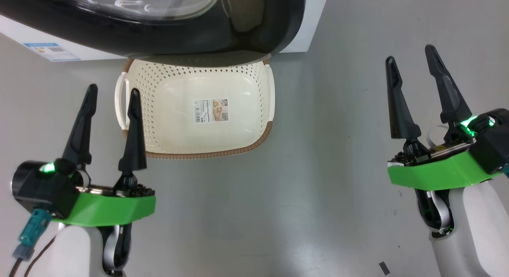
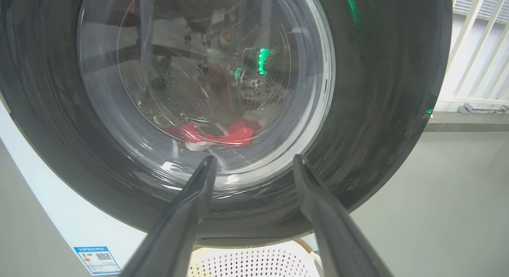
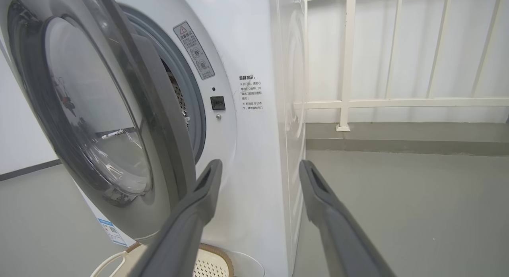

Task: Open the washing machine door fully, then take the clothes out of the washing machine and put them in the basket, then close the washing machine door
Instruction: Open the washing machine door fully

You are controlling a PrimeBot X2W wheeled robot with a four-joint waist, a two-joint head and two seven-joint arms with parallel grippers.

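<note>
The washing machine door (image 1: pixel 254 26), with its black rim and glass bowl, stands partly ajar from the white washing machine (image 3: pixel 254 150) and overhangs the far end of the basket (image 1: pixel 206 153). The cream basket lies on the floor with just a paper label inside. Red and white clothes (image 2: pixel 234 134) show through the door glass (image 2: pixel 377 90) at the bottom of the drum. My left gripper (image 1: pixel 114 88) is open and empty, left of the basket, pointing at the door (image 2: pixel 254 157). My right gripper (image 1: pixel 409 53) is open and empty, far right of the basket, facing the door's free edge (image 3: pixel 259 162).
A white railing (image 3: pixel 397 102) and a low kerb run behind the machine on the right. Grey floor spreads around the basket and both arms. A small dark scrap (image 1: pixel 384 268) lies on the floor near my right arm. A teal cable plug (image 1: pixel 33 229) hangs at my left wrist.
</note>
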